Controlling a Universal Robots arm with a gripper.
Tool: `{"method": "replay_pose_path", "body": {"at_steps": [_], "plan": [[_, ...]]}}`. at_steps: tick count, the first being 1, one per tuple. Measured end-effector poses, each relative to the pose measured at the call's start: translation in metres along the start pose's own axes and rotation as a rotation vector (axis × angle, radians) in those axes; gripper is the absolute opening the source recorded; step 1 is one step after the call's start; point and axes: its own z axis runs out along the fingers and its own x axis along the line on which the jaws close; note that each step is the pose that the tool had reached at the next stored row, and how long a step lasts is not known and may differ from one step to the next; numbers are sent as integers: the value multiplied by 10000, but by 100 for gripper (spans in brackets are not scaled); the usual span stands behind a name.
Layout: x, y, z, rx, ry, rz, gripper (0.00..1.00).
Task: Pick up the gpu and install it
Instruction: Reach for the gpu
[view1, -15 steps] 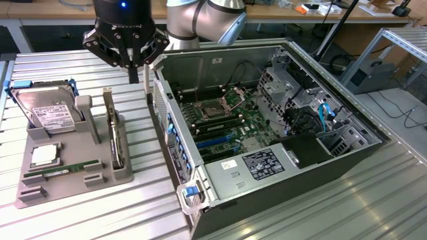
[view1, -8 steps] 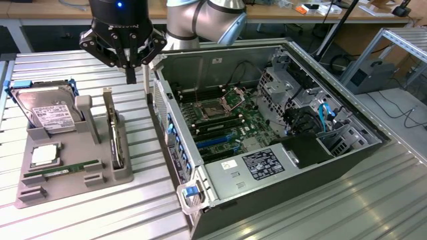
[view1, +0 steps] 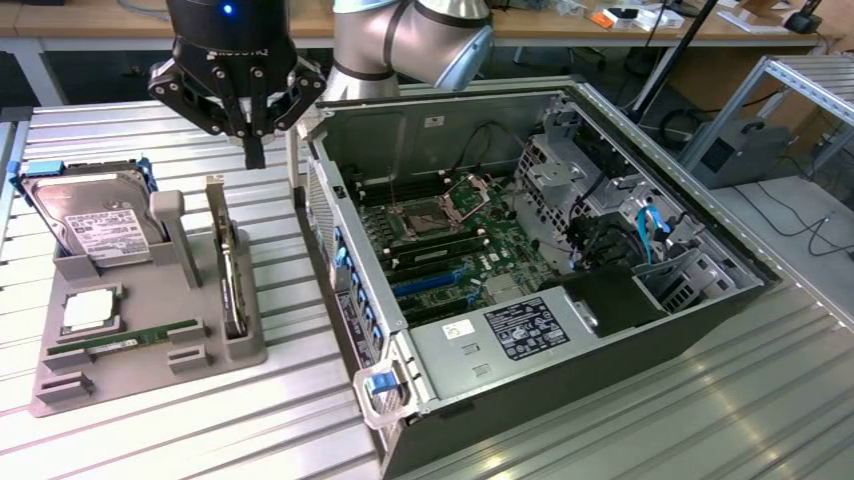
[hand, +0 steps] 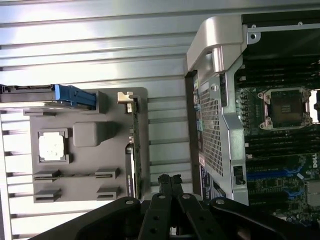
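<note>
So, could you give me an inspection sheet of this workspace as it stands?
surface: ribbed metal table, grey holder on it
job's things: gpu upright on edge in holder; open computer case beside it
clutter: hard drive, processor chip, memory stick in holder
hand: shut, empty, above holder near gpu
cables: blue cables inside case; black cables on floor, exterior view's right
surroundings: wooden benches behind
</note>
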Motion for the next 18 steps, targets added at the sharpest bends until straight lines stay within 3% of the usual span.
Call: {"method": "replay_pose_path", "body": {"at_steps": [12, 18], "plan": [[120, -9, -3, 0, 0, -1, 11], [129, -10, -4, 0, 0, 0, 11]]}}
